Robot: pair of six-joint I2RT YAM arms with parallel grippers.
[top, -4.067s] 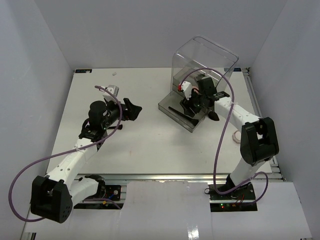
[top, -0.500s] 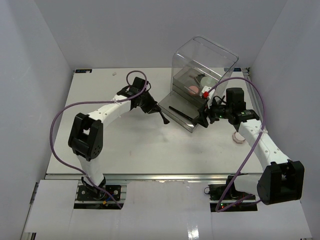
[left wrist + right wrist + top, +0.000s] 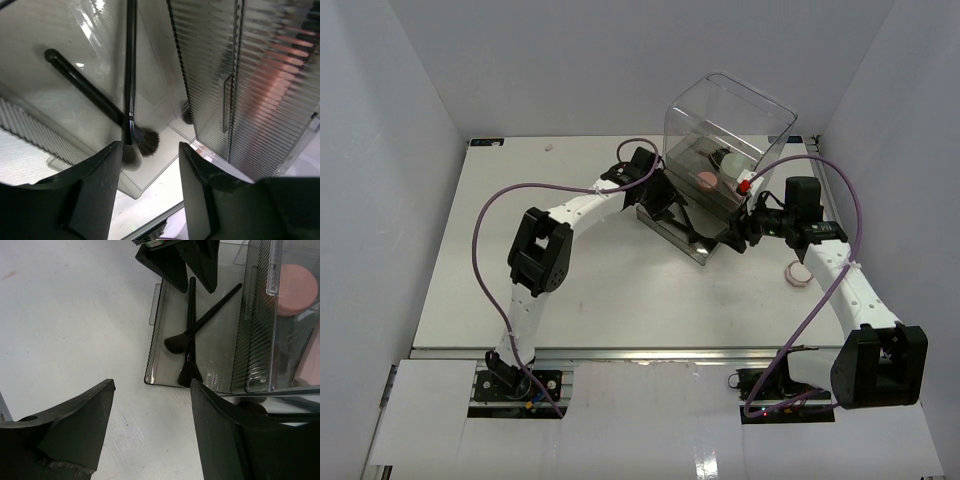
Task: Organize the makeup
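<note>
Two black-handled brushes [image 3: 191, 305] [image 3: 210, 310] lie crossed in the pulled-out bottom drawer [image 3: 156, 335] of the clear drawer box [image 3: 725, 130]. They also show in the left wrist view: a thick handle [image 3: 85, 87] and a thin one [image 3: 131, 60]. My left gripper [image 3: 150, 167] is open and empty just above the brushes; in the top view [image 3: 672, 203] it is over the drawer's far end. My right gripper [image 3: 150, 390] is open and empty over the table in front of the drawer; the top view [image 3: 736, 232] shows it too. A pink compact [image 3: 297, 290] and a pale green compact [image 3: 730, 165] sit in upper drawers.
A round pink compact [image 3: 798, 273] lies on the table right of the drawer box, below my right forearm. The box stands at the back right of the white table [image 3: 570, 270]. Grey walls close in both sides.
My left gripper has moved right from the table to over the open drawer. The brush that hung from it now lies in the drawer, and its jaws are open. My right gripper rose and moved sideways.
</note>
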